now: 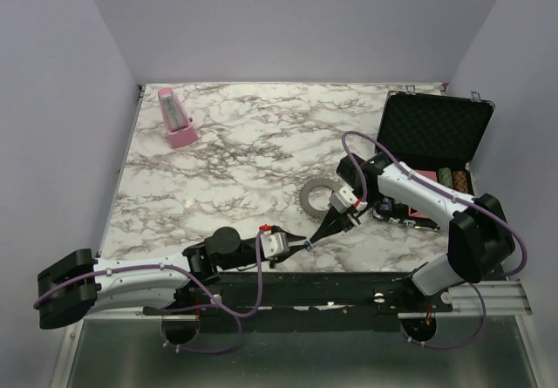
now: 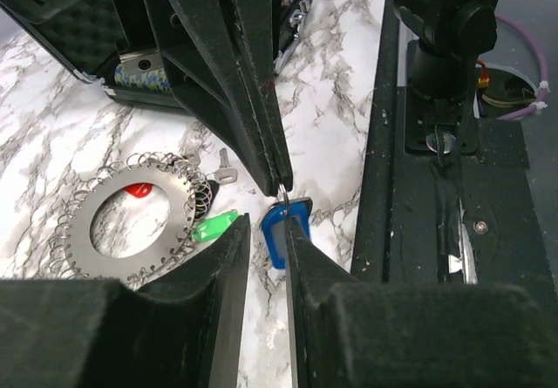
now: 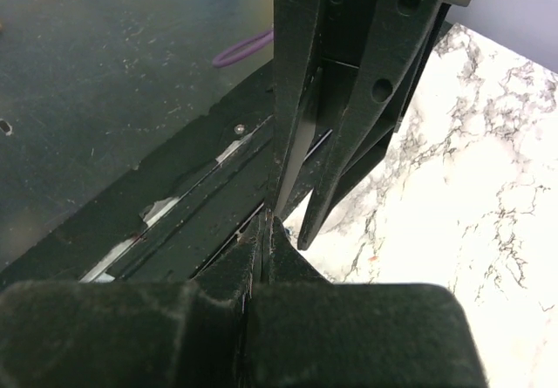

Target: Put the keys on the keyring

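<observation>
Nearest, the left gripper (image 2: 268, 229) has its fingers slightly apart, with the blue key (image 2: 281, 235) in the gap. A sliver of marble shows between one finger and the key. Meeting it from above, the right gripper (image 2: 279, 183) is closed tight, its tips pinching that key's small wire loop. Well below both tips and off to the side, the toothed keyring (image 2: 83, 231) lies flat on the marble table (image 2: 331, 100). A green key (image 2: 214, 227) touches its rim and a red key (image 2: 138, 189) shows through its hole. Beyond sits an open black case (image 2: 61, 30).
</observation>
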Controlling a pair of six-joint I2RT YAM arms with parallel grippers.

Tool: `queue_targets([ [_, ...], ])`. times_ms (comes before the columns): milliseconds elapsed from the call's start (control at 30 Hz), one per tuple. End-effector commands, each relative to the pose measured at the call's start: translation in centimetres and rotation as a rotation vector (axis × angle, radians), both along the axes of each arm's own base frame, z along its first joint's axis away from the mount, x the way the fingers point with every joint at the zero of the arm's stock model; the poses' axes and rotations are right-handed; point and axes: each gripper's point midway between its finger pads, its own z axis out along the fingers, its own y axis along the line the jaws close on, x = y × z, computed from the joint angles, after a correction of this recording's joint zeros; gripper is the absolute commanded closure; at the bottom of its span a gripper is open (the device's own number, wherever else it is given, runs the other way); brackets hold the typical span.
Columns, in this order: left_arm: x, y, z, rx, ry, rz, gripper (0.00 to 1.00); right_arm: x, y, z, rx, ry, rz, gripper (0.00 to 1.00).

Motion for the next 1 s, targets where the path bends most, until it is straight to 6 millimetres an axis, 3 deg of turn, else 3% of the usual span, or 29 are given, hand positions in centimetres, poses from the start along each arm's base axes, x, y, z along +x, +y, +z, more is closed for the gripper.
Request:
queue_targets([
  [0, 0.3, 0.2, 1.0, -0.066, 0.007, 0.03, 0.72, 0.7, 0.4, 1.1, 0.057, 0.06, -0.043, 0.99],
  [333, 0.5, 0.3, 1.0, -0.079, 0.031, 0.048, 0.75, 1.8, 0.4, 1.2, 0.057, 0.116, -0.087, 0.99],
  [967, 0.7, 0.2, 1.5, -0.098, 0.061, 0.066, 0.77, 2.1, 0.3, 1.3, 0.058, 0.145, -0.102, 0.99],
])
